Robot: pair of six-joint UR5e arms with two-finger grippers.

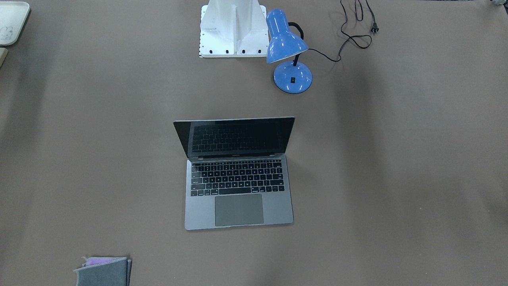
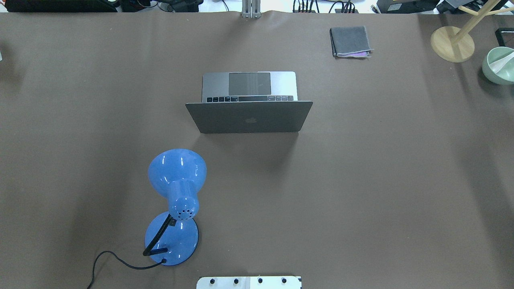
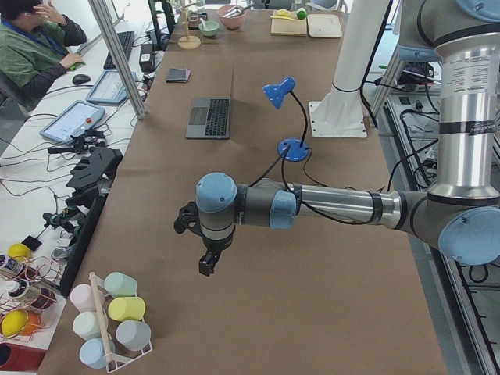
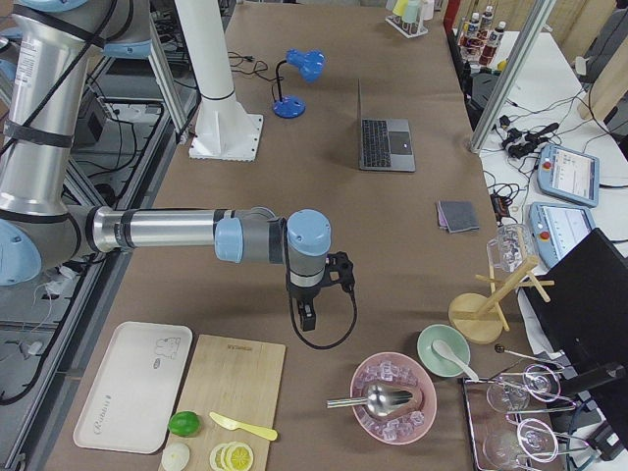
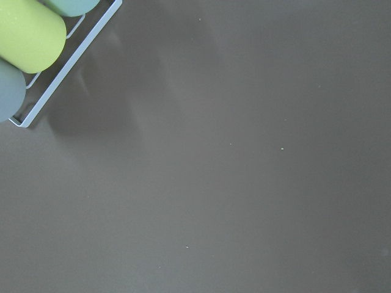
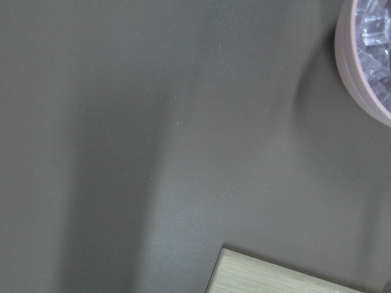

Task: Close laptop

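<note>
The space-grey laptop [image 1: 238, 206] stands open in the middle of the table, its black screen upright and tilted slightly back. In the overhead view its lid [image 2: 251, 118] faces me with the apple logo. It also shows far off in both side views [image 3: 209, 117] [image 4: 385, 142]. My left gripper [image 3: 207, 266] hangs over bare table at the left end, far from the laptop. My right gripper [image 4: 307, 319] hangs over bare table at the right end. I cannot tell whether either is open or shut. Neither wrist view shows fingers.
A blue desk lamp [image 2: 176, 176] with a loose cord stands between my base [image 1: 233, 28] and the laptop. A folded grey cloth [image 2: 350, 41] lies beyond the laptop. A cup rack [image 3: 109, 320] is by the left gripper; a pink ice bowl [image 4: 392, 397] and cutting board [image 4: 231, 402] by the right.
</note>
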